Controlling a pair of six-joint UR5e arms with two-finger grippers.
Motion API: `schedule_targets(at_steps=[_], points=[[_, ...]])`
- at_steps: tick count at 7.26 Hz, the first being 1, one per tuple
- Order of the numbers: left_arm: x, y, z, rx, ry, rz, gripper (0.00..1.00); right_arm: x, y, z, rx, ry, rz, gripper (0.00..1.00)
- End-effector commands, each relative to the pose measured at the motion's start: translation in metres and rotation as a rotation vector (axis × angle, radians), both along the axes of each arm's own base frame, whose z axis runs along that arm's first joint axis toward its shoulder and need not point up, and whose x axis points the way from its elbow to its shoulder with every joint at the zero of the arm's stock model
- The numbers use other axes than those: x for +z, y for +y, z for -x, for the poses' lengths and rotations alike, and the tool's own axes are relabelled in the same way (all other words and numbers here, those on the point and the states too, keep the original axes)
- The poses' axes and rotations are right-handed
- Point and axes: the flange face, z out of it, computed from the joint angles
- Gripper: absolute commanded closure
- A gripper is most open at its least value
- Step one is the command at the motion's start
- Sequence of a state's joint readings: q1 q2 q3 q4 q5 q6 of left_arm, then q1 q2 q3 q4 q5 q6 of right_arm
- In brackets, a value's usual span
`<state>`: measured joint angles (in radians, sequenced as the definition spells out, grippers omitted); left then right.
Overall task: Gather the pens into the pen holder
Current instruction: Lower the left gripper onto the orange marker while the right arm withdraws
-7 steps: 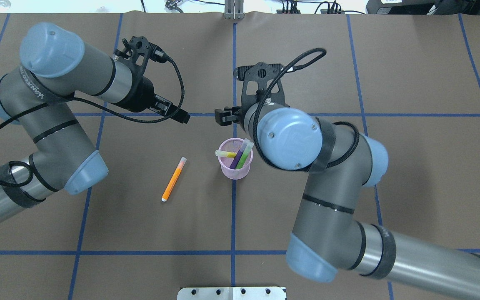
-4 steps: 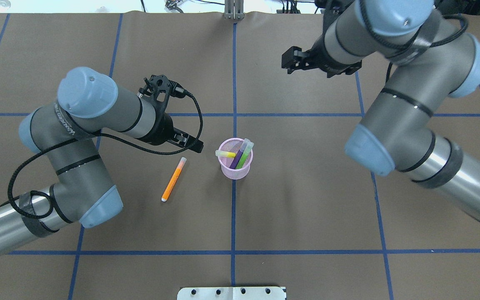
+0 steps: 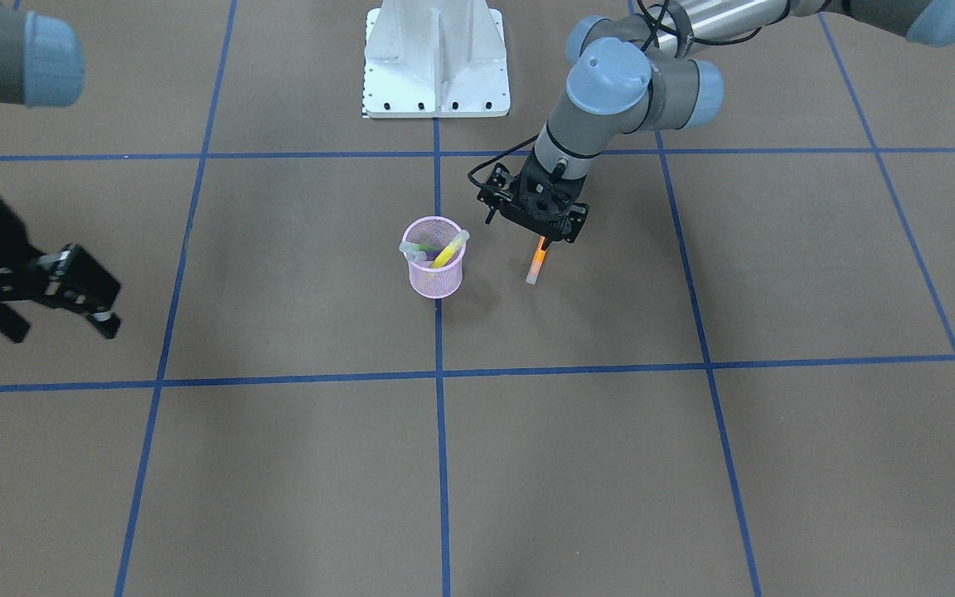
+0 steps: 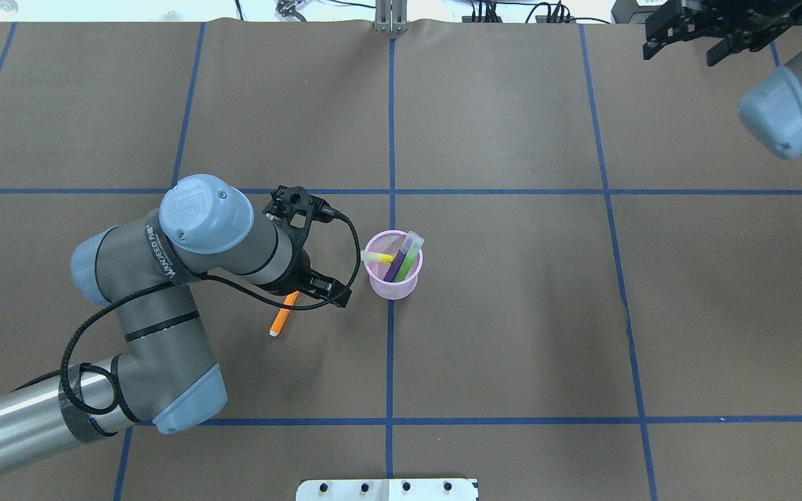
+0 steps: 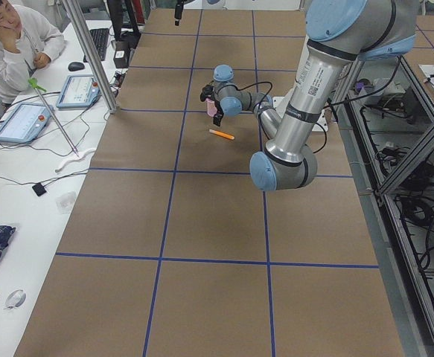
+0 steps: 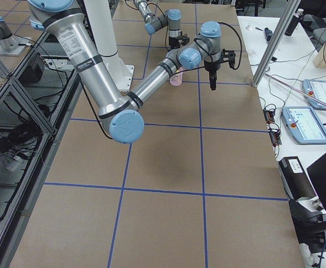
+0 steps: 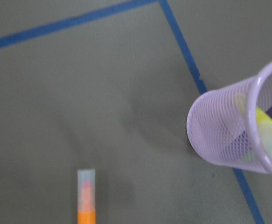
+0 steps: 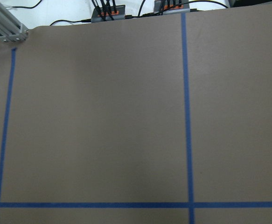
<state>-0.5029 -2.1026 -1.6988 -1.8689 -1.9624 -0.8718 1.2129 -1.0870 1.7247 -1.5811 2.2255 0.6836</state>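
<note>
Overhead exterior view: left tool (image 4: pixel 331 293), grip state unclear, is hovering over the slim orange pen (image 4: pixel 280 319) lying left of the centre-frame pink wire-mesh pen holder (image 4: pixel 392 280); right tool (image 4: pixel 683 40) is hanging spread apart, upper right.

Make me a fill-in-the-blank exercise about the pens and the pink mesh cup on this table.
1. The one loose pen lying on the table is ___ in colour.
2. The pen holder contains ___ pens.
3. The gripper above the loose pen belongs to the robot's ___ arm.

Missing words: orange; three; left.
</note>
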Motion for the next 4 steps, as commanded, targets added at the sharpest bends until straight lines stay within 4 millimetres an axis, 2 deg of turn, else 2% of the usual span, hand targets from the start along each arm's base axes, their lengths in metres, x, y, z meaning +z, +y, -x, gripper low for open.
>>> schedule_targets(at_steps=[1, 2, 4], points=[[0.008, 0.007, -0.008, 0.014, -0.025, -0.024, 0.08, 0.058, -0.021, -0.065, -0.051, 0.04, -0.025, 0.0], [0.009, 0.0, -0.004, 0.028, -0.031, -0.063, 0.14, 0.059, -0.022, -0.068, -0.06, 0.029, -0.029, 0.0], [0.022, -0.012, -0.003, -0.006, -0.068, -0.045, 0.14, 0.062, -0.021, -0.068, -0.061, 0.03, -0.024, 0.0]])
